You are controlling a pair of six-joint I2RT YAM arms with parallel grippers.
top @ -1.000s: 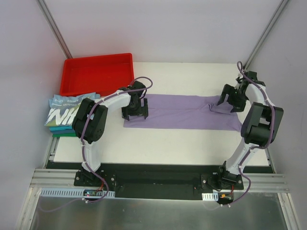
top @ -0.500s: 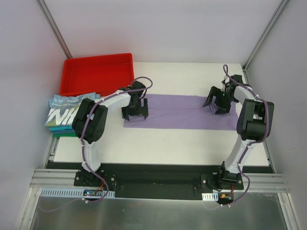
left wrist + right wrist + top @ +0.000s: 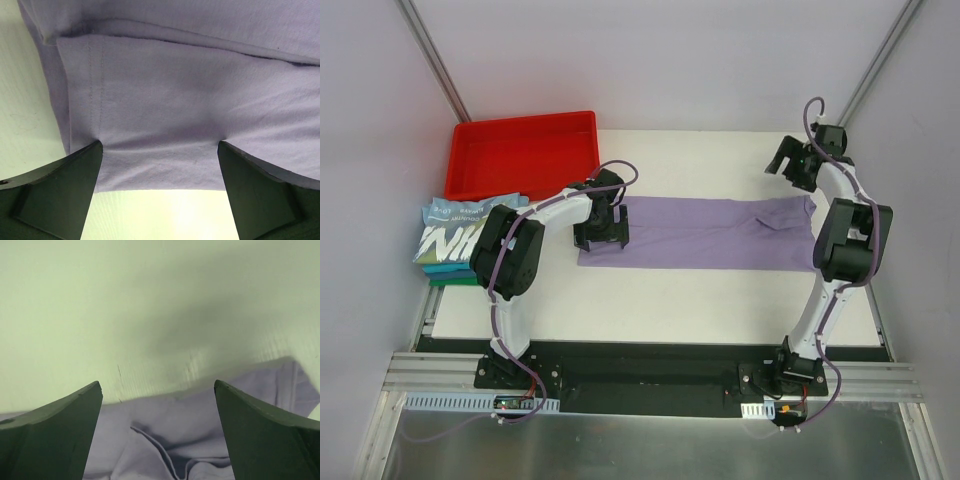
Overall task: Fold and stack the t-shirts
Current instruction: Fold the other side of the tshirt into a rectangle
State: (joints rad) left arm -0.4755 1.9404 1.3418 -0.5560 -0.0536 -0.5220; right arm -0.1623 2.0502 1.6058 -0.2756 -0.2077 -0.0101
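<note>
Item: lavender t-shirt (image 3: pixel 700 232), laid flat in a long band across the middle of the tabletop (image 3: pixel 660 300); its far-right corner is rumpled.
Item: my left pincer (image 3: pixel 601 237), released, fingers spread wide, both tips pressing down on the shirt's left end by the near hem; nothing gripped.
Item: my right pincer (image 3: pixel 790 160), released and empty, hanging just beyond the shirt's far-right corner.
Item: folded t-shirts (image 3: pixel 450 240), stacked at the left edge, light blue with white lettering on top, teal beneath.
Item: red tray (image 3: pixel 520 150), far left, just behind the stack.
</note>
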